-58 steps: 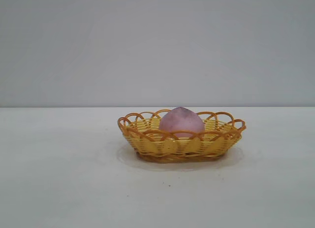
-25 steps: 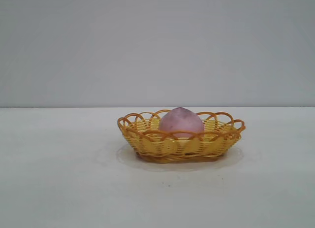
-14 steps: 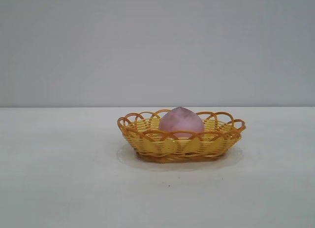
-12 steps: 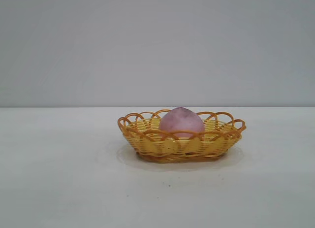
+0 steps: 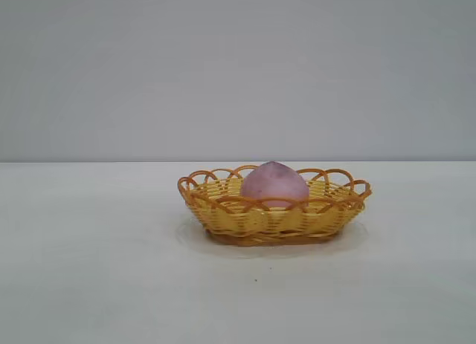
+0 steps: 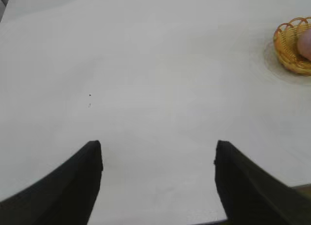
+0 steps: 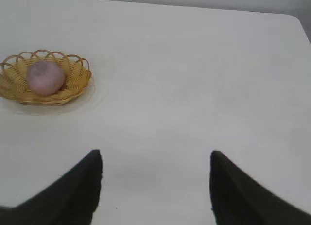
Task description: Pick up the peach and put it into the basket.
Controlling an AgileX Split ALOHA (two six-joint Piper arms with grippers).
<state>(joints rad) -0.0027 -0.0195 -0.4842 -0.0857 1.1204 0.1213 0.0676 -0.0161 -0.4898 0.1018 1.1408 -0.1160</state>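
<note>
Peach seated in the wicker basket, both arms drawn back and empty.

Exterior view: the peach sat inside the basket on the table; no arm was in frame. Left wrist view: the left gripper hung over bare table, fingers apart, the basket well away. Right wrist view: the right gripper likewise stood apart-fingered and empty. The placement looked complete; holding clear of the rim seemed best.
</note>
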